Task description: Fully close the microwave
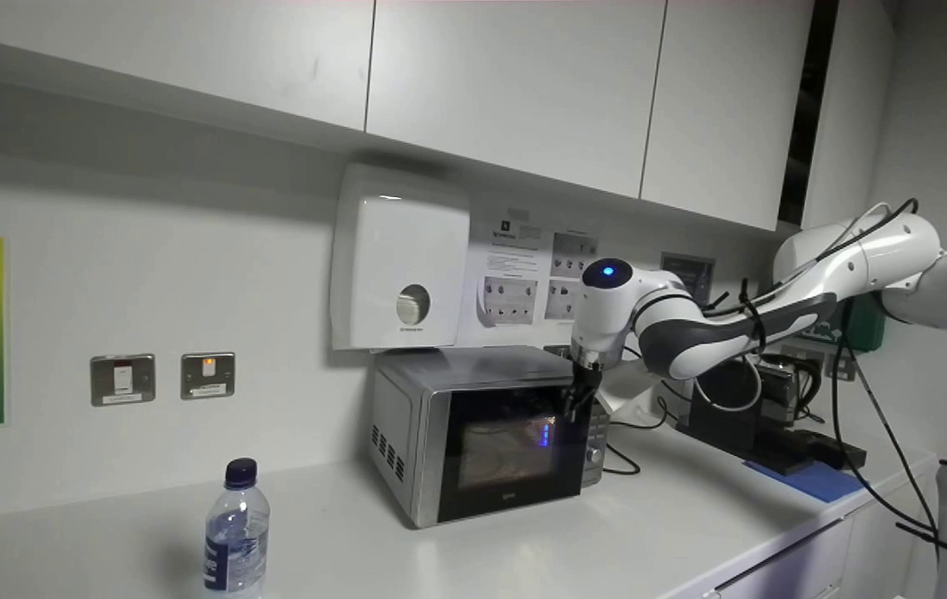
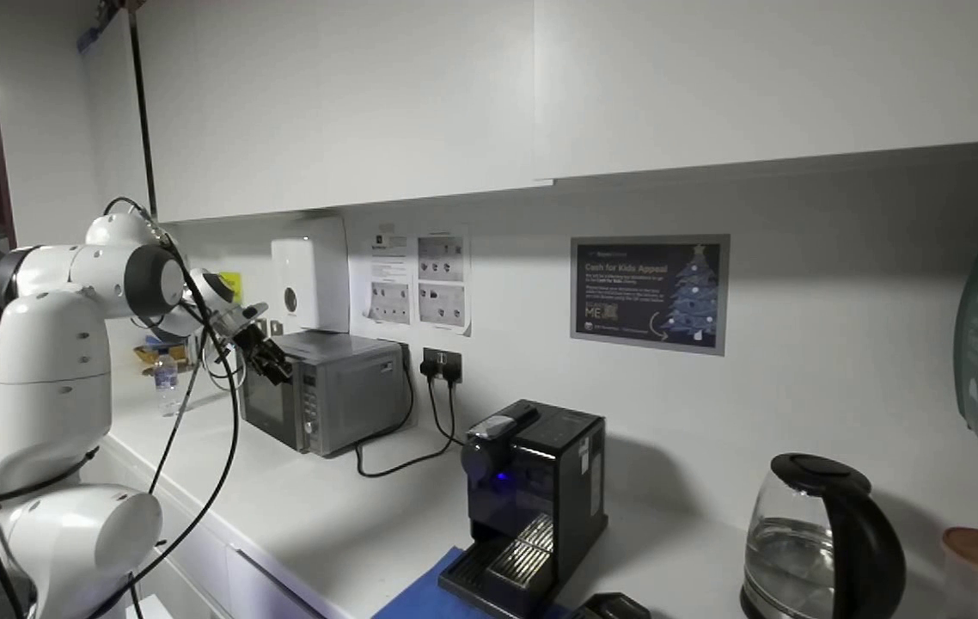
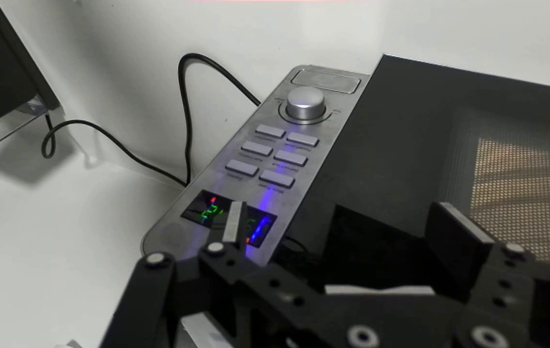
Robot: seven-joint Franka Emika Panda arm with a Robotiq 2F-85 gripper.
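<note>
The silver-grey microwave (image 1: pixel 482 366) (image 2: pixel 360 400) stands on the counter against the wall. Its dark door (image 3: pixel 391 145) lies along the control panel (image 3: pixel 299 159) with no clear gap between them in the wrist view; whether it is latched I cannot tell. Light shows through the window mesh (image 3: pixel 521 193). My gripper (image 1: pixel 580 399) (image 2: pixel 274 365) (image 3: pixel 338 210) is right at the front, over the door's panel-side edge. Its fingers (image 3: pixel 458 232) are wide apart with nothing held; one overlaps the lit display (image 3: pixel 207 210), the other the door. Contact with the door cannot be made out.
Wall cupboards (image 1: pixel 515 83) and a white dispenser (image 1: pixel 399 258) hang above. A water bottle (image 1: pixel 236 532) stands on the counter on one side of the microwave. On its other side are a coffee machine (image 2: pixel 536 490), a kettle (image 2: pixel 790 550) and black cords (image 3: pixel 185 121).
</note>
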